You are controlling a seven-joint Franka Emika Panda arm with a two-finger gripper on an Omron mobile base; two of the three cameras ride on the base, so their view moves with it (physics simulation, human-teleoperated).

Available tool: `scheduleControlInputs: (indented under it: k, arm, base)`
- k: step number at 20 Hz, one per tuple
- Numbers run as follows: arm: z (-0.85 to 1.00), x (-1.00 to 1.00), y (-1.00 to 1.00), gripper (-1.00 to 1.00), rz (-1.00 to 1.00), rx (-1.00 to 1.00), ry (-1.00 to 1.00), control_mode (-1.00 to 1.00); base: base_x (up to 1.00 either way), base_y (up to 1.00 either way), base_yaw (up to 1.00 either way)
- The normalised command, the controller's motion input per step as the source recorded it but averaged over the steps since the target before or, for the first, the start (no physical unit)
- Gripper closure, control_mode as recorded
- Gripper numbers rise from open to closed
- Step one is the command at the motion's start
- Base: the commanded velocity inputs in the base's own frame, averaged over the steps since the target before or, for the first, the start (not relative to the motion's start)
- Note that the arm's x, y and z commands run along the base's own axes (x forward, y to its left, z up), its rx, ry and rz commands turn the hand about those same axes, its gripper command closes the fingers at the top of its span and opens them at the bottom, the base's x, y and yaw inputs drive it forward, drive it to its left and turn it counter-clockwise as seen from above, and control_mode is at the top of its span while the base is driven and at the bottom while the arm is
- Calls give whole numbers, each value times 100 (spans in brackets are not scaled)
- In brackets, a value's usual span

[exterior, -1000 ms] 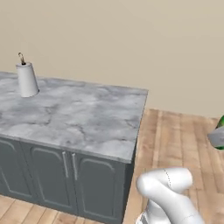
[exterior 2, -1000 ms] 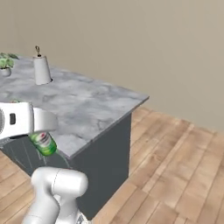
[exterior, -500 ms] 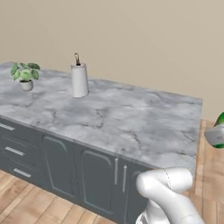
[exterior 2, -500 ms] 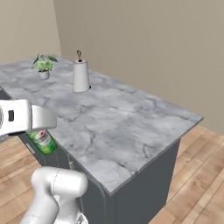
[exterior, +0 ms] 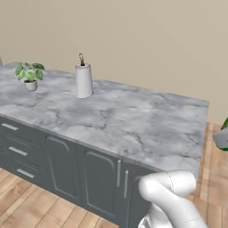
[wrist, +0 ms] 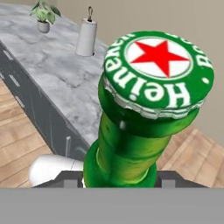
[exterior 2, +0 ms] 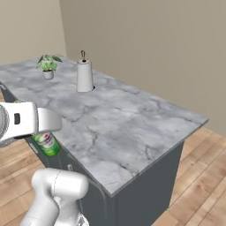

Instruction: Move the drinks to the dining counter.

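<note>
The gripper (wrist: 120, 177) is clamped on the bottle (wrist: 140, 109), apparently held upright, off the near edge of the dining counter (exterior 2: 128, 128), which lies ahead and slightly left.

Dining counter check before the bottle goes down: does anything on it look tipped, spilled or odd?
Nothing stands out. On the dining counter the white cylinder and the potted plant stand upright, no spill. The green bottle sits in the end effector, cap on.
</note>
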Motion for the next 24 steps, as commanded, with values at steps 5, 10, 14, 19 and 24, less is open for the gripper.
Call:
scheduleControlInputs:
  k: [5, 10, 14, 19, 24]
  arm:
    - [0, 0, 0, 100, 0, 0, 0, 100]
    - [0, 0, 0, 100, 0, 0, 0, 100]
    - [0, 0, 0, 100, 0, 0, 0, 100]
    - [-19, 40, 3, 100, -3, 12, 5, -100]
    - [-39, 100, 0, 100, 3, 21, 0, -100]
  base:
    - [100, 0, 4]
    - [100, -1, -7]
    - [100, 1, -29]
    - [60, 1, -13]
    - [0, 0, 0]
